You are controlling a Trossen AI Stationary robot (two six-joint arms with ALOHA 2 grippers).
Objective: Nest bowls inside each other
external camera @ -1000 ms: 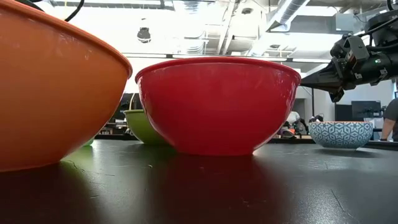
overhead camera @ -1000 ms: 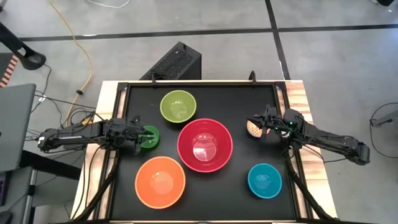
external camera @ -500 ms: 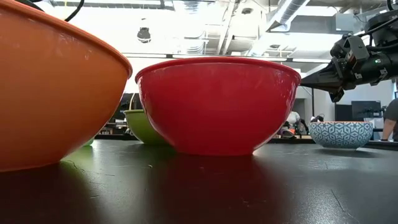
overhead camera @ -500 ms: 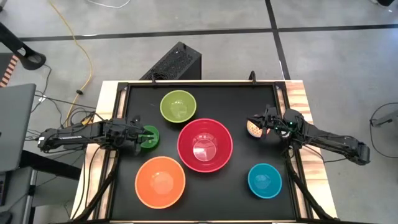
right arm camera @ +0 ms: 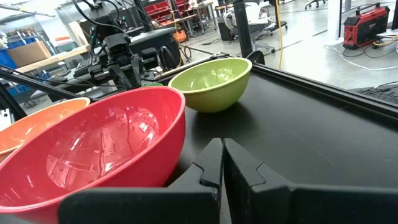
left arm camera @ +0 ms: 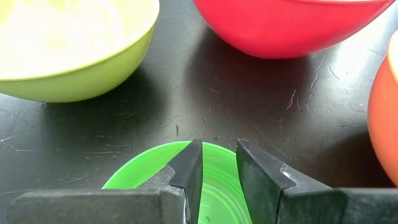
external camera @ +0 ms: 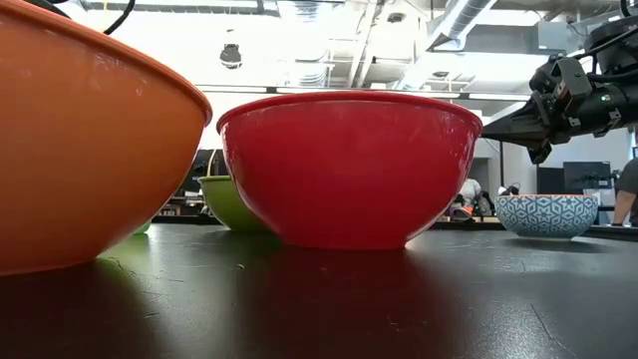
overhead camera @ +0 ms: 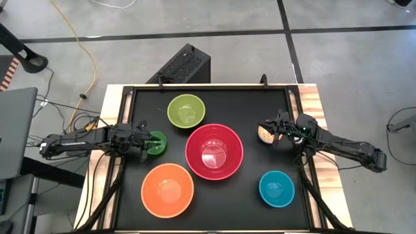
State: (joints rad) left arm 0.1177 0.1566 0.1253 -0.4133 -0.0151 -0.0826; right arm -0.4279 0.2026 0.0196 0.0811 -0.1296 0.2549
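Note:
Six bowls rest on their bases on the black table (overhead camera: pixel 247 104). The red-pink bowl (overhead camera: pixel 214 151) is in the middle, the orange bowl (overhead camera: pixel 168 189) near left, the lime green bowl (overhead camera: pixel 186 111) far left and the teal blue bowl (overhead camera: pixel 276 188) near right. My left gripper (overhead camera: pixel 148 142) hovers over the small bright green bowl (left arm camera: pixel 217 171), its fingers (left arm camera: pixel 193 163) a narrow gap apart with nothing between them. My right gripper (right arm camera: pixel 221 149) is shut and empty. It points level toward the lime green bowl, above the speckled pale yellow bowl (overhead camera: pixel 264 134).
A dark raised rim (overhead camera: pixel 195 86) frames the table. Both arms lie low along the left and right edges. Bare table shows between the red-pink and teal blue bowls and along the far right. A black box (overhead camera: pixel 182 65) stands on the floor beyond the far edge.

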